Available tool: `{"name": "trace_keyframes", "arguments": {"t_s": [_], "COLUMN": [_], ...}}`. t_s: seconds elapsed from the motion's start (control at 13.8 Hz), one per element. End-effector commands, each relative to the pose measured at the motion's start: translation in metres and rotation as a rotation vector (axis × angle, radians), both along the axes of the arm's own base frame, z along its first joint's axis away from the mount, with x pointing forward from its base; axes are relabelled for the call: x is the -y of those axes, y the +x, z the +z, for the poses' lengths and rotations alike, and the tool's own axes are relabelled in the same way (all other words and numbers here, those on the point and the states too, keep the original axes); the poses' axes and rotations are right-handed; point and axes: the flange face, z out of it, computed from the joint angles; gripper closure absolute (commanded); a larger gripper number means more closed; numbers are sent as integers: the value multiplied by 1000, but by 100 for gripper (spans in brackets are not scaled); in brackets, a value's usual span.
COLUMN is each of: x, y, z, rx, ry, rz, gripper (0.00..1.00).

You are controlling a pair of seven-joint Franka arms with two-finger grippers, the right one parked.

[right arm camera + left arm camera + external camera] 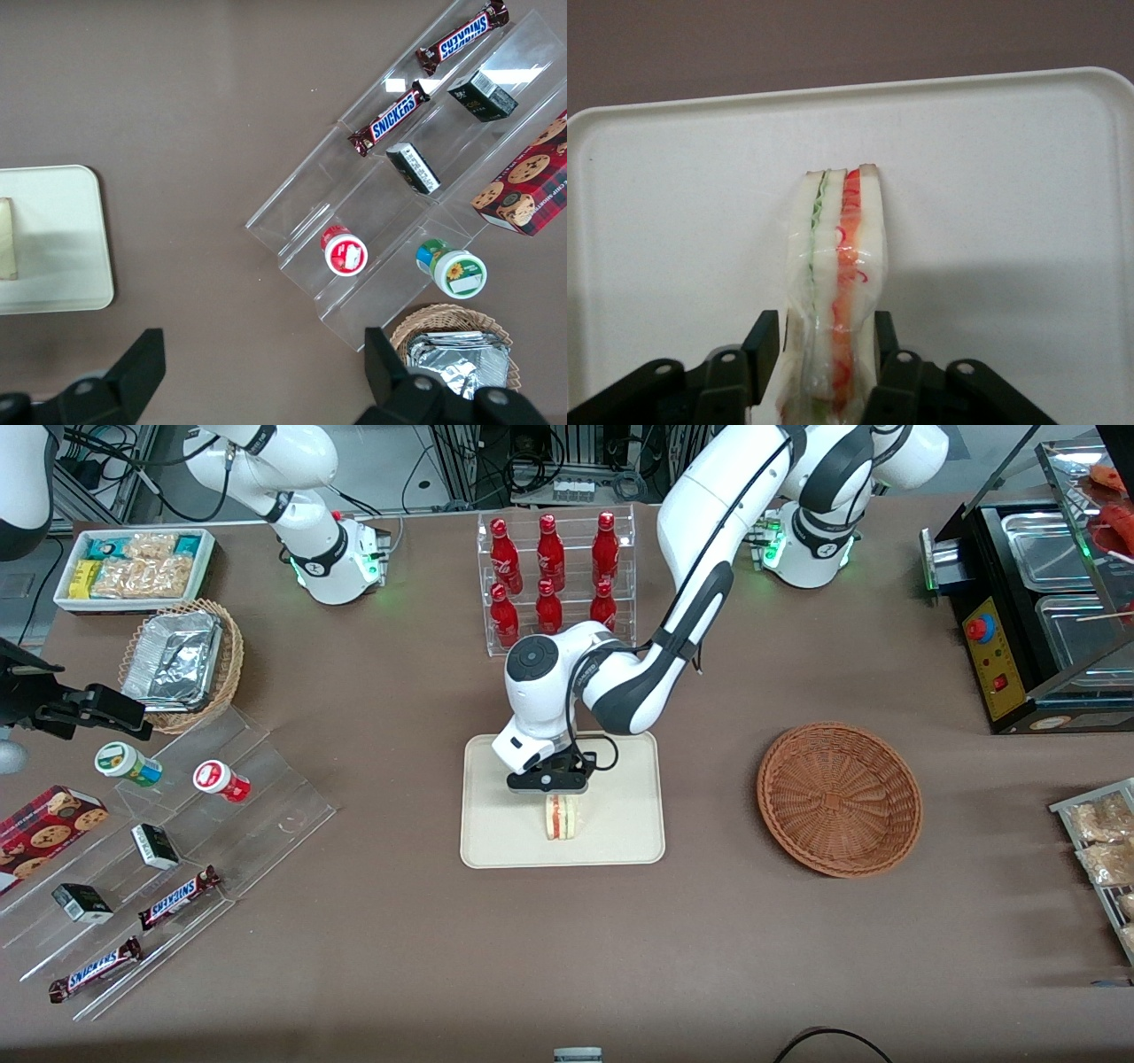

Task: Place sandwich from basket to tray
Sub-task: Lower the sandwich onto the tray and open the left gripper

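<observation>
one sandwich [562, 817] stands on edge on the tray [496, 841], free just below the opening fingers of the tool [557, 792], well apart from the basket [838, 798], which holds nothing. the step in hand looks like the opening of the tool: part the fingers gently, clear of the sandwich, so the wedge neither tips nor clings to a pad.
</observation>
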Motion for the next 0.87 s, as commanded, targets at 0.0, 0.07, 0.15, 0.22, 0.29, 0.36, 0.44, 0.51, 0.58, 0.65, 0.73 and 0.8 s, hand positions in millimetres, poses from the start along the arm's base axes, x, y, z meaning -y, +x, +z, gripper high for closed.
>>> {"name": "trace_keyframes", "arguments": {"t_s": [0.0, 0.07, 0.15, 0.22, 0.29, 0.36, 0.44, 0.51, 0.58, 0.65, 0.73, 0.8], "x": [1, -3, -5, -11, -20, -26, -37, -63, -83, -97, -112, -130], "y": [4, 7, 7, 11, 18, 19, 21, 35, 42, 40, 40, 41], "z": [17, 30, 45, 59, 77, 97, 119, 149, 173, 196, 218, 240], "rx": [24, 24, 22, 20, 14, -2, -14, -22, -33, -57, -63, -67], "ry": [4, 8, 11, 12, -2, -18, -12, -10, -6, -5, 0, 8], "rz": [14, 24, 33, 48, 79, 101, 120, 166, 199, 218, 242, 266], "gripper": [2, 2, 1, 1, 1, 1, 1, 1, 1, 1, 1, 1]}}
